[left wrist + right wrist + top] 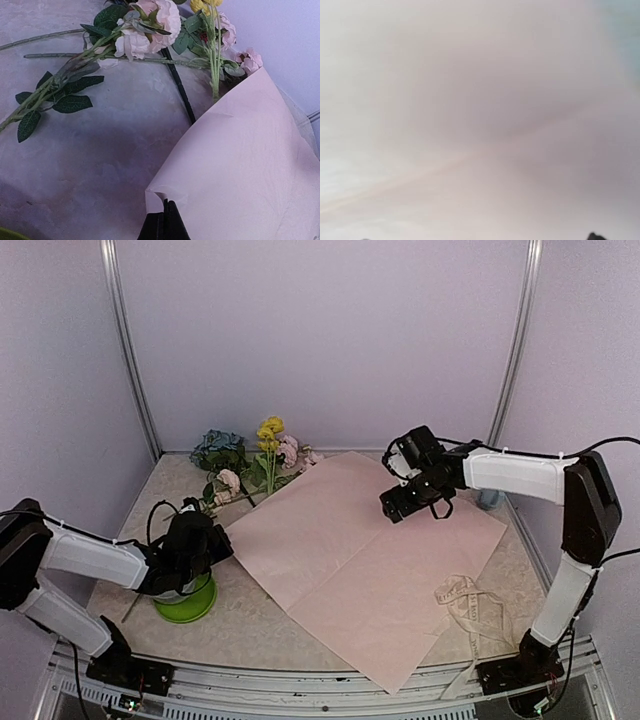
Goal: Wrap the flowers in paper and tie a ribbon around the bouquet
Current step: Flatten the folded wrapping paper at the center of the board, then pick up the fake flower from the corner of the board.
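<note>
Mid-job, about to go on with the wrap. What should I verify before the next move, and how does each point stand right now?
1. Left gripper gripping the paper: ok, fingers shut on its lifted left corner.
2. Right gripper free: ok, open above the sheet's right part, holding nothing.
3. Flowers on the paper: not ok, they lie on the table by its far left edge.
4. Ribbon clear of the paper: cannot tell, it lies bunched right at the near right edge.
5. Green bowl clear of the left gripper: cannot tell, it sits directly beneath it in the top view.
</note>
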Tool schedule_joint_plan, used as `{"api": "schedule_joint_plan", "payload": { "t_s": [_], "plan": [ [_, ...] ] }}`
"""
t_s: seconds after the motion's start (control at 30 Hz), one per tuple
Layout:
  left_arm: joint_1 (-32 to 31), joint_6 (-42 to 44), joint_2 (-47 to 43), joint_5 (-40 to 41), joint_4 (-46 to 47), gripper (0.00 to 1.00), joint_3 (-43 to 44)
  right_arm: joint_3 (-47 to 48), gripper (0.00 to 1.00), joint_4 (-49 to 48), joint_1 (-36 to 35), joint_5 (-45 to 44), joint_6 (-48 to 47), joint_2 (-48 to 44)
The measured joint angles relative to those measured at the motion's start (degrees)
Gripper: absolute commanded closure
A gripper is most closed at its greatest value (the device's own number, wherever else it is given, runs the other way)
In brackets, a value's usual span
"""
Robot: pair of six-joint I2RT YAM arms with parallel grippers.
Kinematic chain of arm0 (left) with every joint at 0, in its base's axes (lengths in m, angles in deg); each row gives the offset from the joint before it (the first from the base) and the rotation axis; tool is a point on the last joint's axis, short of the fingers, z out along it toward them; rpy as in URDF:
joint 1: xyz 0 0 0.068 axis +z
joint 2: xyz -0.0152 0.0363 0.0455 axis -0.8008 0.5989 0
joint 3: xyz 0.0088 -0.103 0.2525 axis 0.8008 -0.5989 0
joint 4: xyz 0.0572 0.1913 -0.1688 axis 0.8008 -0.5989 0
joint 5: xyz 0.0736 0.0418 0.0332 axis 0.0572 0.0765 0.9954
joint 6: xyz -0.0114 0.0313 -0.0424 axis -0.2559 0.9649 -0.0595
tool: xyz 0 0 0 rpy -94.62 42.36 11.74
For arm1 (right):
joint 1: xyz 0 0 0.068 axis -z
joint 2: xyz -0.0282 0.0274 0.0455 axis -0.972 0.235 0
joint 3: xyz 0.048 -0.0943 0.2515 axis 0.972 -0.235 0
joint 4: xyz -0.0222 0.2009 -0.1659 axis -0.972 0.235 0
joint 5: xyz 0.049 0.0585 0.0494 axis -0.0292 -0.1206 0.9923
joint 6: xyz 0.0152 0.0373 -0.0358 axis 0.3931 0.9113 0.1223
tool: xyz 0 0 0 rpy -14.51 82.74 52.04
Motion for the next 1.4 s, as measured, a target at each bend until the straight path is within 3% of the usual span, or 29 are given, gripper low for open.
{"api": "schedule_joint_plan", "payload": {
  "t_s": [0.27,0.5,0.53,0.6,0.63,0.83,0.9,0.97,1.13,1.4],
  "plan": [
    [-0.7,4.2,4.0,-4.1,1.5,1.0,4.0,-13.2,0.08,-1.2,-1.0,2.5,6.7,2.6],
    [-2.5,5.4,4.3,-4.8,1.2,1.0,5.4,-14.5,0.07,-2.1,0.5,1.0,9.4,2.7],
    [-2.6,5.5,4.3,-4.7,0.9,0.92,5.4,-14.5,0.07,-2.3,0.9,0.9,9.5,2.7],
    [-2.9,5.9,4.0,-4.7,0.0,0.57,5.4,-14.5,0.07,-2.6,1.7,0.8,9.5,2.7],
    [-3.1,6.3,3.7,-4.6,-0.6,0.47,5.4,-14.6,0.07,-2.7,1.9,0.8,9.4,2.7],
    [-3.3,10.1,-0.3,-2.3,-6.5,0.22,7.8,-14.5,0.07,-2.9,2.1,1.0,6.6,2.5],
    [-2.9,12.8,-1.7,-1.3,-8.4,0.18,10.4,-14.5,0.06,-2.6,2.2,1.1,5.0,1.8],
    [-1.7,16.0,-2.6,-1.6,-9.3,0.19,14.0,-14.3,0.06,-2.2,2.2,1.9,3.5,0.4],
    [3.6,19.9,2.4,-5.8,-10.0,0.38,23.0,-11.8,0.07,-2.4,2.2,5.4,1.6,-3.6],
    [7.4,21.1,26.3,-15.5,-13.5,0.36,39.1,-11.5,0.09,-4.5,2.2,10.3,2.2,-5.2]
  ]
}}
